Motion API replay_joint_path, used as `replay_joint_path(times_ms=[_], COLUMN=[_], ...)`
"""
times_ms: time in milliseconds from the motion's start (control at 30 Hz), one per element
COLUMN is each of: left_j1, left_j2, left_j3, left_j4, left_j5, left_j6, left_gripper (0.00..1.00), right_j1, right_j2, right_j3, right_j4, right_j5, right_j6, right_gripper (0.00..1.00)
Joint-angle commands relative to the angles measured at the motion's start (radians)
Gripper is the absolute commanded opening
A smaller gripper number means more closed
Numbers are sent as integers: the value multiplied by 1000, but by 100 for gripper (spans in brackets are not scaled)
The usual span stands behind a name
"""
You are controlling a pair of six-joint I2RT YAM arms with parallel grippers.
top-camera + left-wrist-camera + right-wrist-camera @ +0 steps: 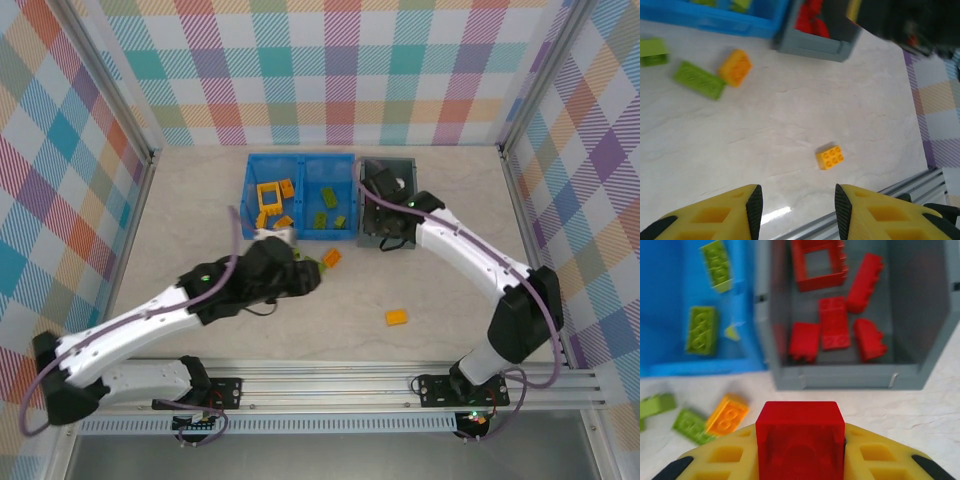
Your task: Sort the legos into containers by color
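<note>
My right gripper (801,452) is shut on a red brick (800,420) and hangs just before the near wall of the dark grey bin (840,376), which holds several red legos (834,329). In the top view it sits at the grey bin's (385,162) front edge. The blue bin (250,190) has yellow pieces (272,200) in its left compartment and green bricks (701,330) in its right one. My left gripper (796,212) is open with nothing between its fingers, above the table short of a loose yellow brick (830,157).
An orange brick (735,67) and two green bricks (699,79) (652,51) lie on the table in front of the blue bin. The metal rail (880,200) runs along the near edge. Checked walls enclose the table.
</note>
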Motion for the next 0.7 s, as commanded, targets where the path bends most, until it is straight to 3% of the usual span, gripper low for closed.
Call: replay_joint_path(times_ms=[0, 300, 667], left_j1=[-60, -49, 4], left_j2=[102, 376, 444], left_j3=[82, 308, 321], left_j4=[149, 234, 339], left_j5=[-104, -86, -16], left_j6=[65, 188, 211], left_gripper=[44, 45, 46], right_j1=[-67, -191, -247], right_j2=[113, 506, 835], right_j3=[129, 568, 988], right_j4=[-34, -171, -340], right_j5=[-12, 56, 68], right_j6=[-35, -5, -13], right_gripper=[33, 33, 36])
